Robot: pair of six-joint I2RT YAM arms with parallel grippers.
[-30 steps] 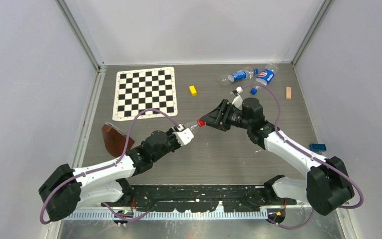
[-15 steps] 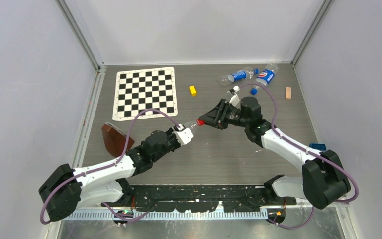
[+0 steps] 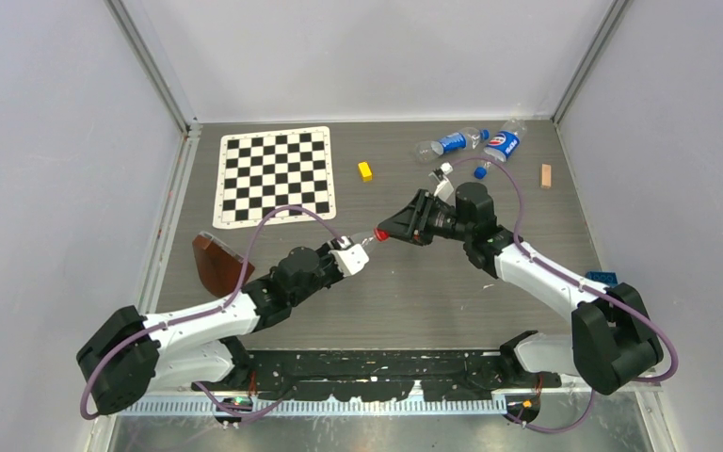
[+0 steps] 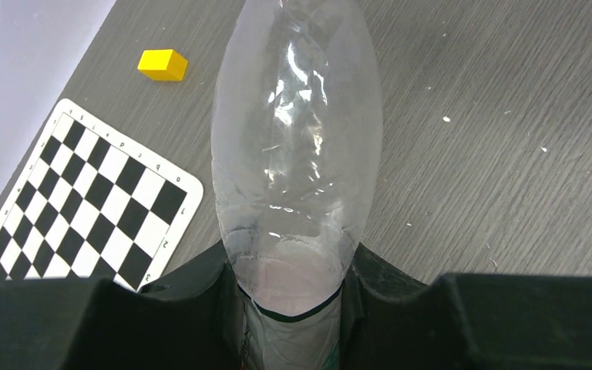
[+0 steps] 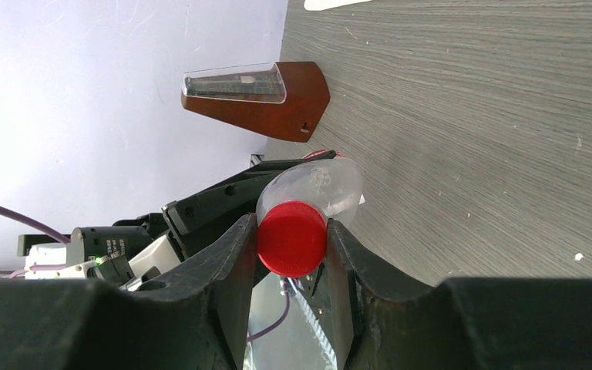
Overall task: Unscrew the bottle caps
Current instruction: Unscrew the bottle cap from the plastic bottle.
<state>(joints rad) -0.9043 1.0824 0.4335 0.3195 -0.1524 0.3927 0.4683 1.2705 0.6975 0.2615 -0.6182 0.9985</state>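
My left gripper (image 3: 356,249) is shut on a clear bottle (image 3: 367,238) with a red-and-white label and holds it above the table, neck towards the right arm. In the left wrist view the bottle (image 4: 297,139) sticks out from between the fingers (image 4: 200,293). My right gripper (image 3: 385,232) is shut on that bottle's red cap (image 5: 291,239), one finger on each side. Two blue-label bottles (image 3: 452,142) (image 3: 502,143) lie at the back right, with their blue caps on.
A chessboard mat (image 3: 276,175) lies at the back left, a yellow block (image 3: 365,170) beside it. A brown wedge-shaped object (image 3: 218,264) stands at the left. A small wooden block (image 3: 546,175) and a blue brick (image 3: 602,278) lie at the right.
My right arm's elbow has swung and the gripper has shifted slightly left, still on the red cap. My left gripper has barely moved with the bottle.
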